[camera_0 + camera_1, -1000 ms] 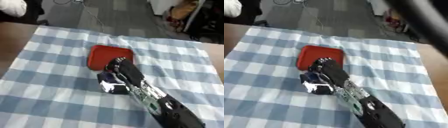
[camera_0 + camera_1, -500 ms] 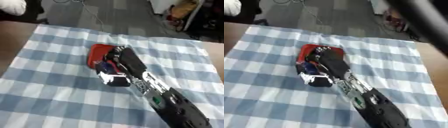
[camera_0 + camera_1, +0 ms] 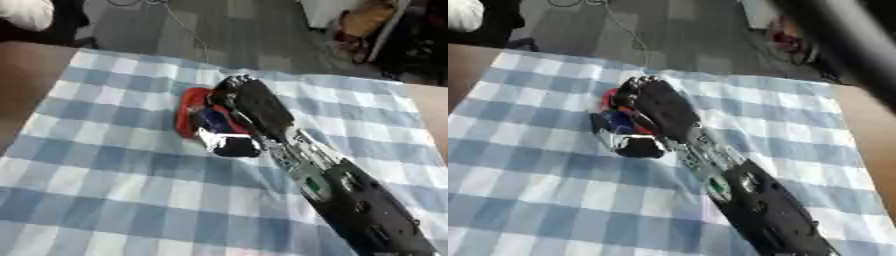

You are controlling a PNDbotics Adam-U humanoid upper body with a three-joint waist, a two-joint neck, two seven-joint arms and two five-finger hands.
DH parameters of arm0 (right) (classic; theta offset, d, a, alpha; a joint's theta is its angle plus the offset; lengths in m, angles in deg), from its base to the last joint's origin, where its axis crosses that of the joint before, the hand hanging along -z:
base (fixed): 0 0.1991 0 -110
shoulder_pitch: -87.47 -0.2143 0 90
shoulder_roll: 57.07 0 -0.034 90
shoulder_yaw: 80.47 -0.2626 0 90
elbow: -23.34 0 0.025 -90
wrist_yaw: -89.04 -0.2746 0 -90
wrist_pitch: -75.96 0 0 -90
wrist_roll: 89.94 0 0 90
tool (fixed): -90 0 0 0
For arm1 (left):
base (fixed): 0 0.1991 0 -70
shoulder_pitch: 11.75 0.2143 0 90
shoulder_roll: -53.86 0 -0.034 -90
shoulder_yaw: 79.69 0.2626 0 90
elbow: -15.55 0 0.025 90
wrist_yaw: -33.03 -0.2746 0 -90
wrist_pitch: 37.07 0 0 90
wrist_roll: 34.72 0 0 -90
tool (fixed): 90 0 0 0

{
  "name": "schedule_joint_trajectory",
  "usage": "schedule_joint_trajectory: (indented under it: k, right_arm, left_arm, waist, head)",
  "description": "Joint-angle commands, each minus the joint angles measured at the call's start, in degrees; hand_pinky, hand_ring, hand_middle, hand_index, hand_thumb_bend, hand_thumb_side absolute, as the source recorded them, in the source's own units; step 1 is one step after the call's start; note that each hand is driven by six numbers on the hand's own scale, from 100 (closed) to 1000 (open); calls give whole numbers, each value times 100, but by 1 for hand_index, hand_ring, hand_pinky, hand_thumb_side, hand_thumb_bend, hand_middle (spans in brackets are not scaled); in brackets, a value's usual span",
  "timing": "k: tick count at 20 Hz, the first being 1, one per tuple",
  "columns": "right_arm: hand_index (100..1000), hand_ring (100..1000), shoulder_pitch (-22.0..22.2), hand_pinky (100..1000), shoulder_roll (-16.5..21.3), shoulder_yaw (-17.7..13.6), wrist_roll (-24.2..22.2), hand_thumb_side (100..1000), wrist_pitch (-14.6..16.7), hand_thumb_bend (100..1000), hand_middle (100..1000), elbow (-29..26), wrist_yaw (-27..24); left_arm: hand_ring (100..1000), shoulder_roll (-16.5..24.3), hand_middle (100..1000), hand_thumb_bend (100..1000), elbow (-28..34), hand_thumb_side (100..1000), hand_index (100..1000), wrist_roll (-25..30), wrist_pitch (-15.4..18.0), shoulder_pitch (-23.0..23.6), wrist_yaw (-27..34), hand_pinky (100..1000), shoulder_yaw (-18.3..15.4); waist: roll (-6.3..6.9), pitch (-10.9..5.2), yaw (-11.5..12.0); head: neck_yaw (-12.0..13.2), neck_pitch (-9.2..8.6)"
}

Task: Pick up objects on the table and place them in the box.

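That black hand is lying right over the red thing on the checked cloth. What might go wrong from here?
The right hand covers most of the red object, so the cameras barely see it and the fingers may miss its edge. The checked cloth already shows a wrinkle near the hand; it might bunch up and shift the object. No box shows in either view, so where the object should go cannot be checked.
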Motion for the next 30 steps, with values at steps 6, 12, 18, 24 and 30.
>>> schedule_joint_trajectory:
  k: [6, 12, 18, 24, 30]
  right_arm:
    - [323, 100, -334, 100, 387, -218, 479, 837, 152, 100, 100, 372, -70]
    - [328, 100, -499, 100, 813, -375, 993, 848, 440, 100, 100, 753, -495]
    - [329, 100, -521, 100, 1263, -543, 965, 856, 648, 100, 100, 1083, -1088]
    - [331, 100, -535, 100, 1544, -658, 934, 867, 721, 100, 100, 1181, -1273]
    - [332, 100, -600, 100, 1670, -687, 965, 871, 818, 100, 100, 1216, -1428]
  left_arm:
    - [837, -12, 1000, 313, 80, 1000, 877, 15, 49, -177, 42, 799, 5]
    - [836, -44, 1000, 318, 80, 1000, 877, 32, 81, -313, 45, 799, 24]
    - [836, -52, 1000, 321, 80, 1000, 877, 37, 108, -393, 36, 799, 34]
    - [836, -59, 1000, 322, 80, 1000, 877, 47, 123, -436, 40, 799, 45]
    - [836, -62, 1000, 321, 80, 1000, 877, 72, 129, -476, 52, 799, 68]
  waist:
    - [-21, -43, 101]
    - [-146, 16, 240]
    - [-261, 39, 328]
    - [-314, 58, 378]
    - [-359, 85, 433]
  head:
    - [-43, -62]
    - [60, 17]
    - [144, 101]
    - [42, 107]
    - [-40, 113]
